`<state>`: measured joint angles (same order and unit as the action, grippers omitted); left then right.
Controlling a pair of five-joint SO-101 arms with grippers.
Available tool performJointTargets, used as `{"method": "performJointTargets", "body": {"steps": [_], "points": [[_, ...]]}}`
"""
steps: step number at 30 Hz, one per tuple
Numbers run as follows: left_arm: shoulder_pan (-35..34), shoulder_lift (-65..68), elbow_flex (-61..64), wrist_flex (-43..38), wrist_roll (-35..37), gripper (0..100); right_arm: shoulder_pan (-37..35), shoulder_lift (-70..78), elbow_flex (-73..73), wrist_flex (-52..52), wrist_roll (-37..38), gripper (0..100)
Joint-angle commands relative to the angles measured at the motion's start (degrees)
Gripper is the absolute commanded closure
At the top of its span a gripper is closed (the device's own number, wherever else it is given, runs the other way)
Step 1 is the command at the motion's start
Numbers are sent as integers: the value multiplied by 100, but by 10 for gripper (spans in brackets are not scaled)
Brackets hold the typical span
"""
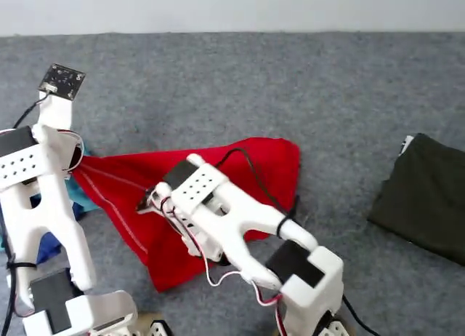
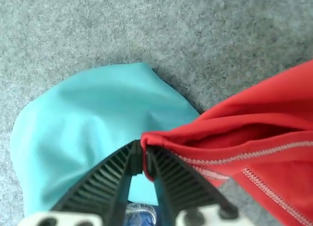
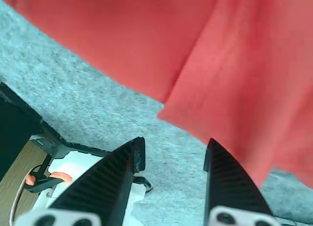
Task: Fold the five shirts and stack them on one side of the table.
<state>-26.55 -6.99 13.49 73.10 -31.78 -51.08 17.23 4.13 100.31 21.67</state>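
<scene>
Left claw (image 2: 143,152) pinching red shirt (image 2: 264,133) (above teal shirt (image 2: 88,123)), right claw (image 3: 175,143) spread

Right gripper (image 3: 176,142) spread over carpet (image 3: 73,103); red shirt (image 3: 220,64) ahead.

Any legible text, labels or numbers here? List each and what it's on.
No text is readable.
Print on a blue patch under the left pincer, which grips the red shirt: blurred, cut off.
White tag on the dark shirt: too small to read.
</scene>
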Motion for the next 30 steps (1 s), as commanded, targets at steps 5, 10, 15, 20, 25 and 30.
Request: {"method": "performJointTargets", "body": {"steps": [5,10,15,20,25,30], "points": [[-18,-44,-22,-79,-44,987,-40,347,-44,-444,-114,793],[-18,-44,-13,-79,-44,987,-4,558,-44,-963,-527,794],[-26,-44,-13,-70,-44,987,66,629,-44,-1015,-360,906],[-18,-44,-13,-70,-44,987,488,585,-44,-954,-220,945],[-9,-44,-13,-70,-44,987,673,585,-44,-787,-220,948],[-9,-44,-13,-79,-44,987,690,576,-457,-330,-220,994]]}}
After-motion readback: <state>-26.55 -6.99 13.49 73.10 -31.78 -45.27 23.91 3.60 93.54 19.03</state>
